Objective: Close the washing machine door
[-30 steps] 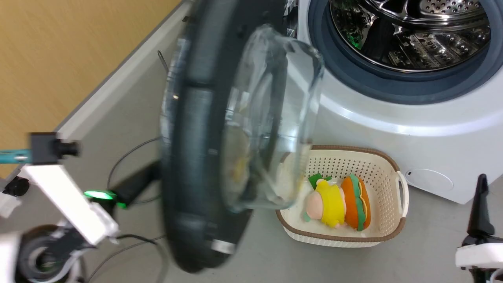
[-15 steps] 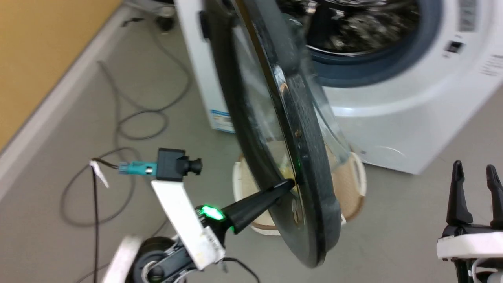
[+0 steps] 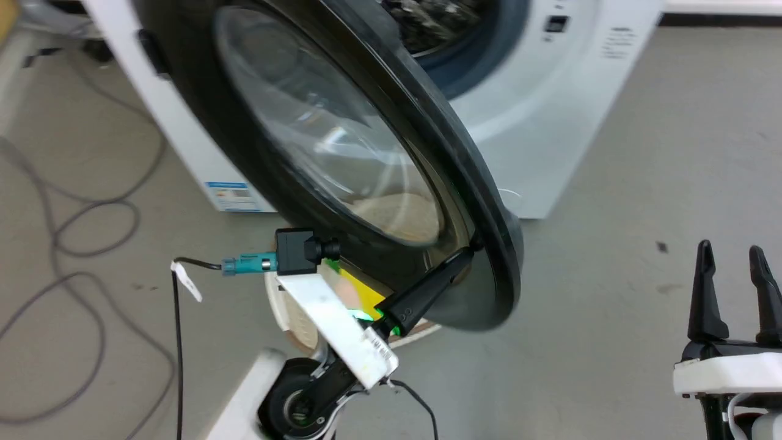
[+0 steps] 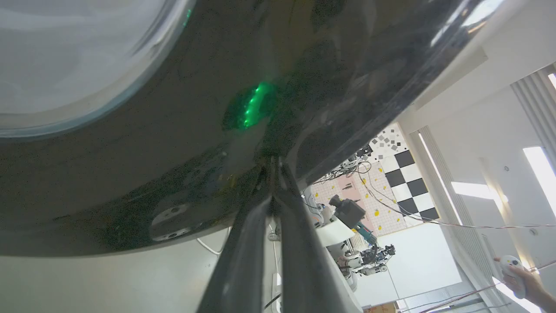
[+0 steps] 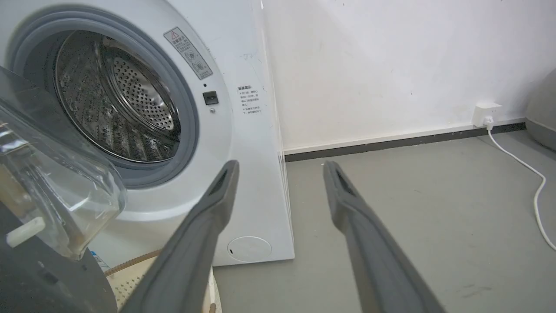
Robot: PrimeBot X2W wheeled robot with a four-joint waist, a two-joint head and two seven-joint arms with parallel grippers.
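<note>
Half open: washing machine door [image 3: 330,153], hinged at the left of the head view and standing at a slant across the mouth of the washing machine [image 3: 537,91]. Wide glossy black rim and clear glass centre toward the head camera; free edge well apart from the white front, not latched. From the right wrist, its glass bowl [image 5: 56,187] at the left, bulging toward the perforated steel drum [image 5: 121,108] and grey gasket [image 5: 186,126].

Against the lower right of the black rim: left gripper [image 3: 471,250], tips touching the glossy surface. Its fingers [image 4: 243,252] pressed together with nothing between them, meeting in a point on the rim, just below a green reflection [image 4: 252,106].

Low at the right of the head view, well apart from door and machine: right gripper [image 3: 731,250], pointing up. Fingers spread wide, holding nothing, with bare grey floor [image 5: 412,208] beyond the gap.

Below the door and partly hidden by it: cream basket [image 3: 298,333] with something yellow [image 3: 357,287] inside. On the machine's front, a blue label sticker [image 3: 232,197]. Loose grey cables [image 3: 79,214] on the floor at the left. By the skirting, a wall socket with white cord [image 5: 486,114]. At the left wrist view's lower right corner, far behind the door, a person's hand [image 4: 521,282] around a white controller.
</note>
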